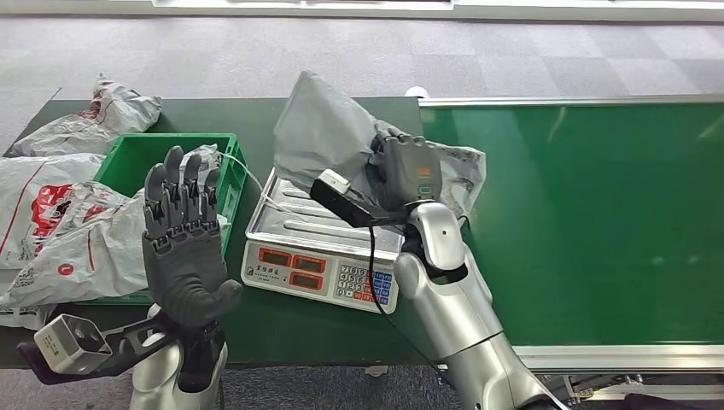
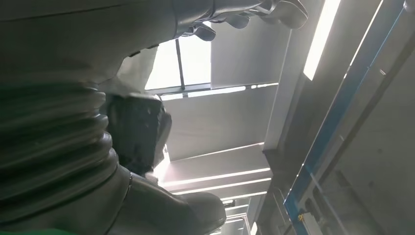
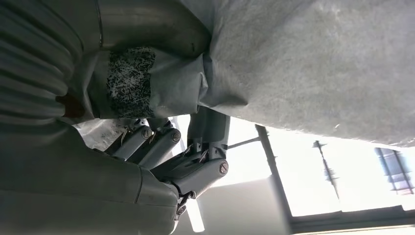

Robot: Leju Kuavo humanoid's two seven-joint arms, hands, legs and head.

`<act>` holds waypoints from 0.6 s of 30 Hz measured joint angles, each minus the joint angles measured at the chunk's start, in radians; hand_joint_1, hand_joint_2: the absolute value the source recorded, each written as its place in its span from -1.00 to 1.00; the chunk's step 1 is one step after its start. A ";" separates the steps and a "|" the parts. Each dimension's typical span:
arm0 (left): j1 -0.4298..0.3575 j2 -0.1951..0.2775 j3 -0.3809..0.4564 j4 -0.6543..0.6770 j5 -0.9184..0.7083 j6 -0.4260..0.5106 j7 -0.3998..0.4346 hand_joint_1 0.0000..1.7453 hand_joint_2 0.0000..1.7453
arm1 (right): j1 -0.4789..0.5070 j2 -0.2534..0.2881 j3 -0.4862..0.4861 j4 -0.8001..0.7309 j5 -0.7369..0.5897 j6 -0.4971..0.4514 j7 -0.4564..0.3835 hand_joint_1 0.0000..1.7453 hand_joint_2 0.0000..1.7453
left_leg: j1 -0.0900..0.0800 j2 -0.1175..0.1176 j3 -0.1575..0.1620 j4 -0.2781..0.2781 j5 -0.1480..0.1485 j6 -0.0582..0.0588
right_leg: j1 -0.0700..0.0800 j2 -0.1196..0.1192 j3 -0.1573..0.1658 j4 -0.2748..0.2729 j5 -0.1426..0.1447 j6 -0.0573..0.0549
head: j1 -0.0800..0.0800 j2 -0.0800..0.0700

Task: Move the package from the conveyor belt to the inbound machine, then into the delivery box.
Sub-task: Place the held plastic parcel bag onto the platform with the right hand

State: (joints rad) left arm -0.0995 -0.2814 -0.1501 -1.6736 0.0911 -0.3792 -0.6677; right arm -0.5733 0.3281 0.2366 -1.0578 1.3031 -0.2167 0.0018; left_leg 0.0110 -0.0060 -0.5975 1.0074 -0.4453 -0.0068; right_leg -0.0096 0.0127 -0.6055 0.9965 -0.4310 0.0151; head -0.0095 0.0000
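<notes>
Overhead, right hand [image 1: 408, 171] grips grey package [image 1: 329, 128] – wrist shows curled fingers [image 3: 161, 147]; left hand [image 1: 181, 248] spread

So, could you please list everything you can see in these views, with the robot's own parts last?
package: one, grey, held over the scale's tray.
scale: one, silver tray, red displays, beside the conveyor belt.
crate: one, green, left of the scale.
bags: several, grey-white with red print, around the crate.
conveyor belt: one, green, on the right.
right hand: one, dark grey, gripping the package.
left hand: one, black, raised, fingers straight, holding nothing.
</notes>
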 joint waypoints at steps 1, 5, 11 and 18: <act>-0.004 0.000 -0.003 0.007 0.001 0.000 -0.003 -1.00 1.00 | -0.014 0.008 0.022 0.029 -0.007 0.001 -0.002 1.00 1.00 | 0.000 -0.001 0.000 0.000 0.000 0.000 | 0.000 -0.001 0.000 0.000 0.000 0.000 | 0.000 0.000; -0.013 0.002 -0.009 0.025 0.006 0.003 -0.013 -1.00 1.00 | -0.048 0.023 0.085 0.100 -0.035 0.013 -0.024 1.00 1.00 | 0.001 -0.001 -0.001 0.000 -0.001 -0.001 | 0.000 -0.002 0.000 0.000 -0.001 -0.001 | 0.000 0.000; -0.019 0.009 -0.015 0.043 0.014 0.007 -0.023 -1.00 1.00 | -0.060 0.038 0.158 0.142 -0.058 0.023 -0.032 1.00 1.00 | 0.001 -0.002 -0.001 0.000 -0.001 -0.001 | 0.000 -0.002 -0.001 0.000 -0.002 -0.002 | 0.000 0.000; -0.019 0.015 -0.023 0.049 0.016 0.013 -0.026 -1.00 1.00 | -0.062 0.041 0.192 0.158 -0.058 0.000 0.002 -1.00 1.00 | 0.001 -0.002 -0.001 0.000 -0.001 -0.001 | 0.000 -0.002 -0.001 0.000 -0.002 -0.002 | 0.000 0.000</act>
State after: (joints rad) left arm -0.1185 -0.2666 -0.1732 -1.6243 0.1075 -0.3657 -0.6939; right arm -0.6351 0.3688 0.4283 -0.8996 1.2455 -0.2164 0.0038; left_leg 0.0125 -0.0078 -0.5989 1.0074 -0.4463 -0.0081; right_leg -0.0093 0.0107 -0.6064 0.9967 -0.4326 0.0130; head -0.0094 0.0000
